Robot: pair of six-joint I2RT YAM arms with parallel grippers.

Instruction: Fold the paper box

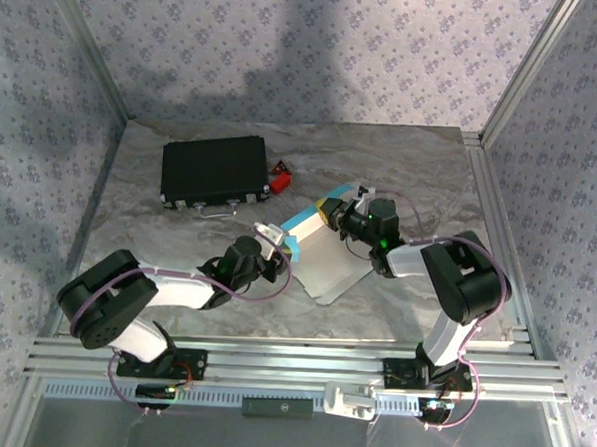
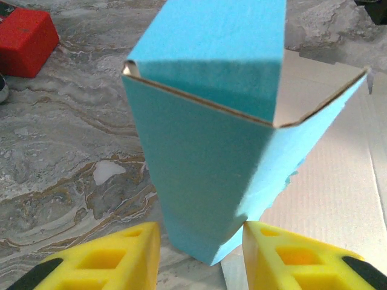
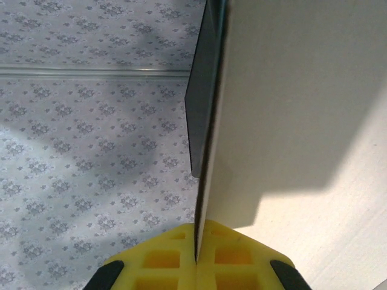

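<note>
Pinching a raised panel of the paper box point(image 1: 331, 263) in the closed right gripper point(image 3: 198, 234), straddling its blue flap with the parted left gripper point(image 2: 202, 241), right of the black box point(image 1: 214, 171).

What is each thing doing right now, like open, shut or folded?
Light-blue card paper box: partly folded, a blue flap raised, white inner sheet lying on the table.
Black rectangular box: closed, flat on the table.
Left gripper: jaws apart either side of the blue flap; grip unclear.
Right gripper: shut on a thin card edge.
</note>
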